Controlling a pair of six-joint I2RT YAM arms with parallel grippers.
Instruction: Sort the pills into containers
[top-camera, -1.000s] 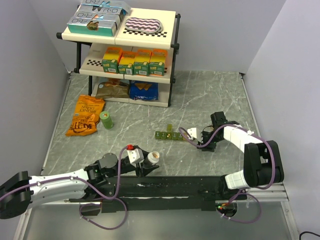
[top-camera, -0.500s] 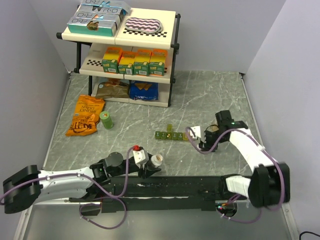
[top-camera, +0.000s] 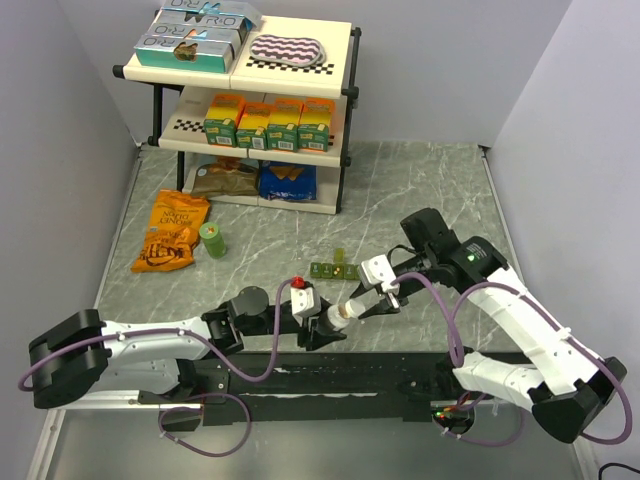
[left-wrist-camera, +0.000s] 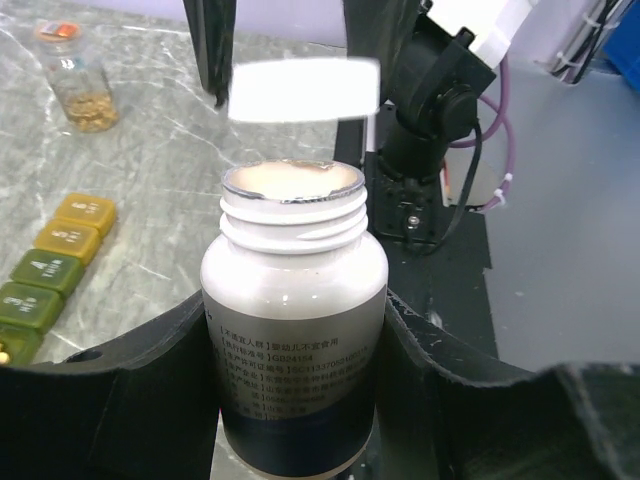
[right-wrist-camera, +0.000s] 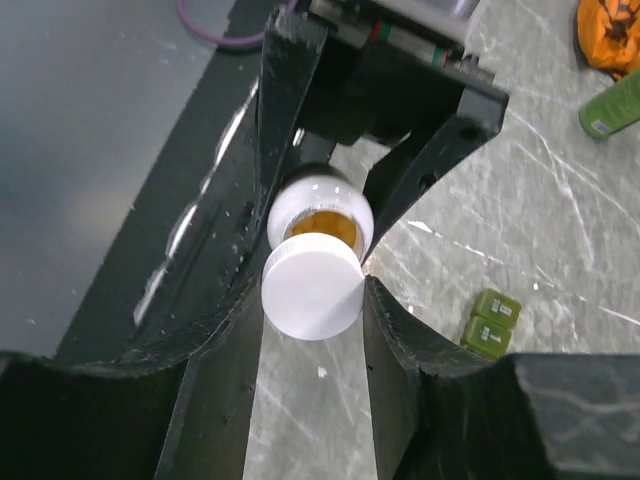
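Your left fingers (left-wrist-camera: 150, 385) clamp the bottle (left-wrist-camera: 295, 300) steady, so your right fingers (right-wrist-camera: 215, 340), pinching the cap (right-wrist-camera: 312, 285), can pull it clear

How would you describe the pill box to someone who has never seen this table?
Find the three-level shelf at the back of the grey table. In front of its right leg lies the pill box: the only row of small joined boxes, green turning to yellow.

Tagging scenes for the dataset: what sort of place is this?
Probably a robot lab test cell, not a home: plain grey walls box in a marble-look table, a shelf of snack boxes stands at the back, the left gripper holds a pill bottle, the right gripper its cap.
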